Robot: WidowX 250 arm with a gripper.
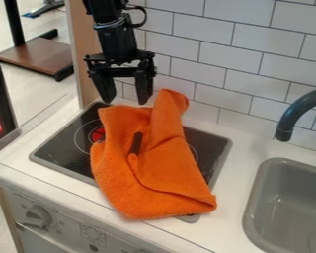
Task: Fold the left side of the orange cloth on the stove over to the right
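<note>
Since it's in loose folds rather than laid flat, the orange cloth [150,183] takes up most of the stove [61,153], w/ its lower end lapping over the stove's front edge onto the desk [236,173]. Rear part stands up in a tall fold near the stove's back edge, prob. b/c the fabric is bunched & props itself. A dark, handle-like piece [136,143] sits in a crease abt. mid-stove; looks like the folds cradle it, poss. hiding the rest, but can't tell what it belongs to.

Claw [126,102] hangs pointing down over the stove's back part, just by the cloth's raised fold. It's open, fingers well apart, approx. parallel, nothing b/w them, so no grip on anything. Right-hand fingertip in view is v. near the cloth; can't tell if it touches.

Re: surroundings, the sink [279,212] is set into the desk to the right of the stove, w/ the dark faucet [299,111] arching over from the far side. Control knob [36,217] is on the front panel, below the stove.
</note>
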